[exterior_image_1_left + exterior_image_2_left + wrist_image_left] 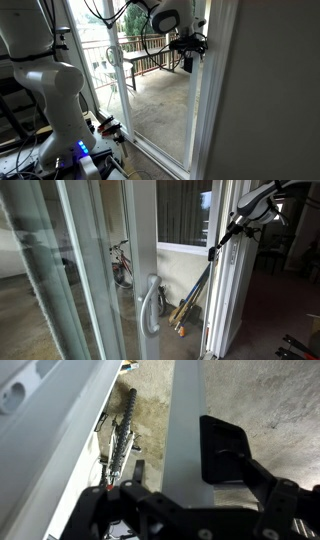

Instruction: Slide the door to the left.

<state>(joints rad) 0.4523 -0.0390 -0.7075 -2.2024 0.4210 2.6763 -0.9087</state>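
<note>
The door (188, 405) stands upright, and its white stile runs the length of the wrist view with its long axis vertical. The hand (187, 50) sits high up at that stile. It looks released and spread, with the stile apparently between its fingers (224, 450), though the far finger is hard to see. The coming push would run across the stile, not along it.

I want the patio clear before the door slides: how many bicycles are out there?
1. The bicycle stands on the patio outside, seen through the glass in an exterior view and also in the wrist view. Others could be hidden behind the frames.
</note>
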